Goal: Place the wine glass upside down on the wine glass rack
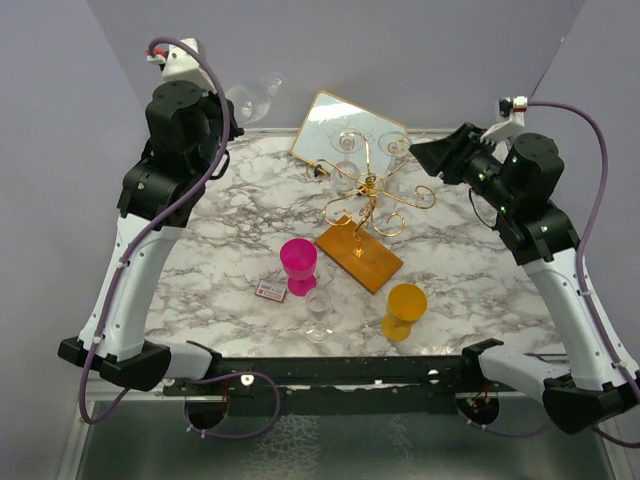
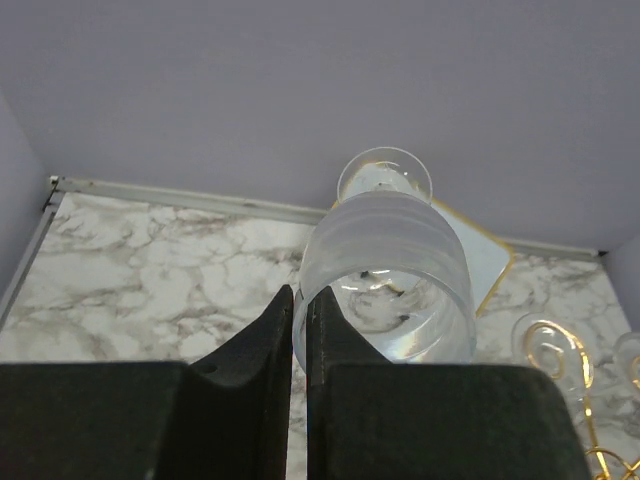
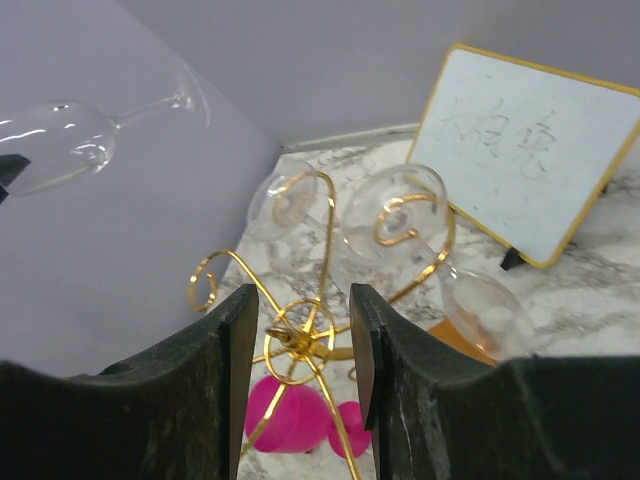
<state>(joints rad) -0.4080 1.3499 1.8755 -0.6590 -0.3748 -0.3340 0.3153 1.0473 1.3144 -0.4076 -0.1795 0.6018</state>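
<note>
Glasses [image 3: 395,225] on far arms of wine glass rack [image 3: 292,341]

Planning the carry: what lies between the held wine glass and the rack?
In the top view, the left part of the gold-framed whiteboard lies between the wine glass and the wine glass rack.

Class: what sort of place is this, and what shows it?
Probably a robot lab bench: left arm and right arm bolted to a marble table, plain grey walls, a pink glass by a gold rack.
</note>
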